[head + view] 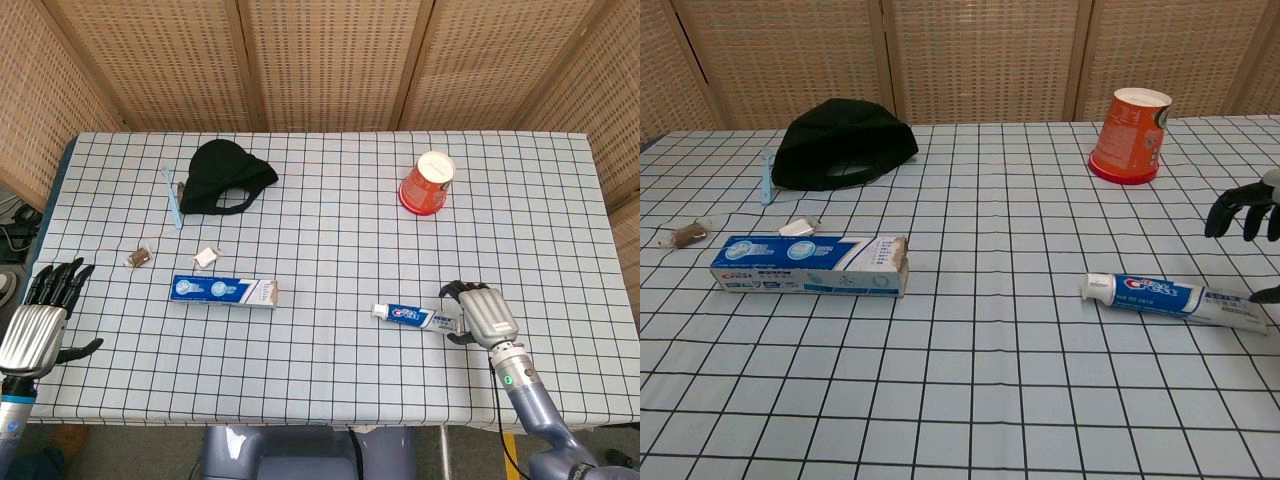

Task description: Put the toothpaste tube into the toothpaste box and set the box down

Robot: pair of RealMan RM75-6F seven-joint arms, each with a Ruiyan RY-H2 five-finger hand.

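Note:
The blue-and-white toothpaste tube [415, 317] [1175, 298] lies flat at the front right of the table, cap pointing left. The blue toothpaste box [223, 291] [810, 265] lies flat at the front left, its open flap end facing right. My right hand [478, 312] [1245, 212] hangs over the tube's tail end, fingers bent downward and apart, holding nothing; its thumb tip shows beside the tail in the chest view. My left hand [45, 320] stays off the table's left front edge with fingers spread and empty; the chest view does not show it.
A black cap [228, 176] and a blue toothbrush [173, 196] lie at the back left. An orange paper cup [427, 182] stands upside down at the back right. A small white piece [206, 257] and a brown wrapped sweet [139, 257] lie behind the box.

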